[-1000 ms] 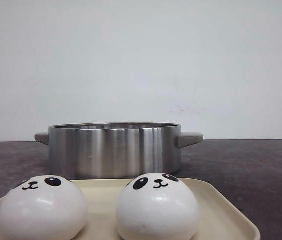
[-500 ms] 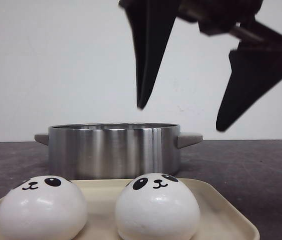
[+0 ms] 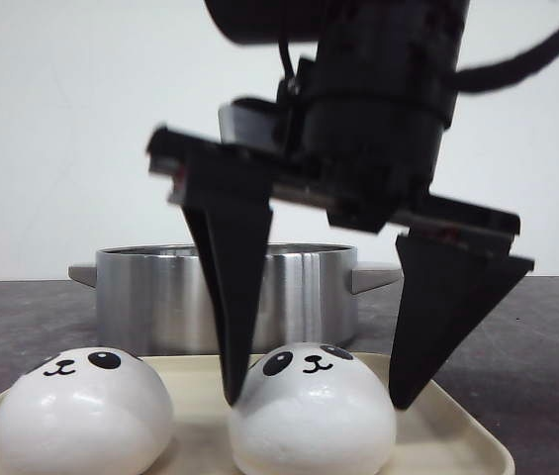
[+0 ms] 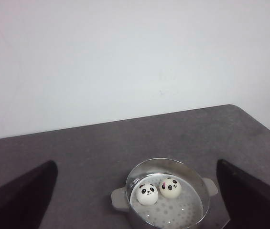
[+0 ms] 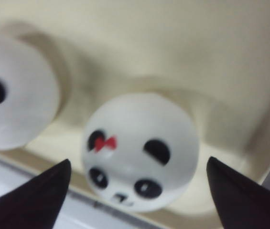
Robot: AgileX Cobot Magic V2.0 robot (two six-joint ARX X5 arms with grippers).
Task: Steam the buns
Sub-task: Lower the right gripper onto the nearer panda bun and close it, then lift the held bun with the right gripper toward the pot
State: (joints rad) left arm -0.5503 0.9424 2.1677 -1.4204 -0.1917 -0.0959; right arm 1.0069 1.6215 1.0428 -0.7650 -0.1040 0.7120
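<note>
Buns sat in two places: two on the cream tray [image 3: 457, 416] at the near edge of the table [image 3: 516, 327], and two more already down in the steel pot [image 3: 228, 297], on its perforated steamer plate, as the left wrist view showed. Going from the left across the front view, the left tray bun [image 3: 83, 411] lay untouched, then the right tray bun [image 3: 311, 411], which carried a small red bow in the right wrist view, and behind both stood the pot with its stubby handles. The change was the right gripper [image 3: 314, 391]: a second earlier it was absent from the front view, half a second earlier it hung above the pot, and now it had dropped so that its dark fingers straddled the right tray bun, one tip at each flank. Its jaws stood wide apart and no squeeze showed on the bun's skin. The left gripper [image 4: 135, 200] was held high, well back from the pot, its jaws also spread and empty. Judging by this, the task looked about half done, and the third bun was about to be grasped, which likely called for a gentle closing so the soft dome did not slip or dent.
</note>
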